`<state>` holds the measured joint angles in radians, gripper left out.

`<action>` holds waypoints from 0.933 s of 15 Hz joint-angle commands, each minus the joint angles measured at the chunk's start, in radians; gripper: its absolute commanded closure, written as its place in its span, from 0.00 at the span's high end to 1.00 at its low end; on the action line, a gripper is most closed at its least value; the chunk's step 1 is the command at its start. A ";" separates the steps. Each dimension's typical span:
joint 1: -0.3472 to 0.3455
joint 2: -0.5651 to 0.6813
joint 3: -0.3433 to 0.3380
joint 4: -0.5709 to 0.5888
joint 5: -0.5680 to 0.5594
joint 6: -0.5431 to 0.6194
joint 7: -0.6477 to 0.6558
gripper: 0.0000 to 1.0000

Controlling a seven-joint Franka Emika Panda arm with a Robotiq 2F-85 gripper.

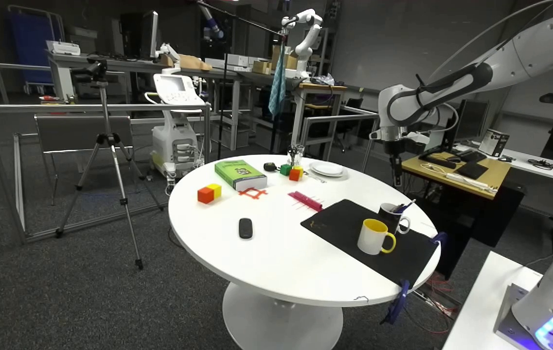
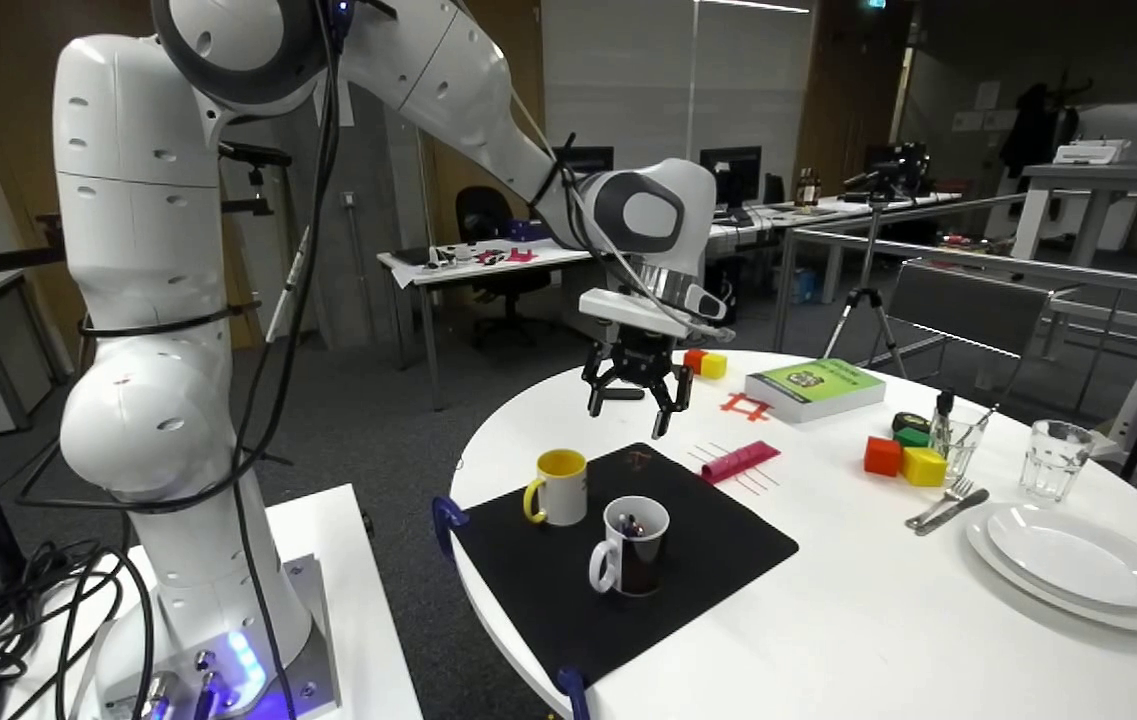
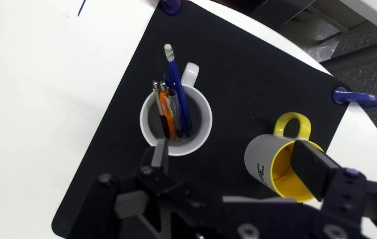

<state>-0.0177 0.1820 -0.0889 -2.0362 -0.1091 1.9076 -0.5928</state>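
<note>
"Wrist view: how is the gripper [image 3: 234, 159] entered?"

"Item one. Fingers spread wide, nothing held between them; hung above the black mat [image 3: 234, 83], no contact seen."

"And the things nearest it?"

"Item two: pen mug [image 3: 203, 129], upright on the mat, blue pencil [image 3: 175, 74] and several pens [image 3: 167, 111] leaned against the rim beside the white handle. Item three: yellow-lined mug [image 3: 263, 156], also upright on the mat, near the pen mug but apart; interior partly hidden by a finger."

"What handling is advised?"

"Should the fingers be lowered here, the wide spread is best kept, and descent made slowly and straight. The pencil, reaching furthest past the rim, could be knocked first, so a line clear of it is preferred. Each fingertip should be checked against the nearer mug in both exterior views, overlap seen from the wrist not being proof of touch."
</note>
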 commanded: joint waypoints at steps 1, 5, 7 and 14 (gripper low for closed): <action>-0.022 -0.006 0.030 -0.004 -0.010 0.001 0.002 1.00; -0.010 0.024 0.043 -0.002 -0.078 -0.001 0.005 1.00; -0.007 0.048 0.051 0.004 -0.123 -0.010 0.001 1.00; -0.012 0.118 0.062 0.018 -0.220 -0.023 -0.007 1.00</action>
<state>-0.0158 0.2786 -0.0396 -2.0384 -0.2855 1.9078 -0.5917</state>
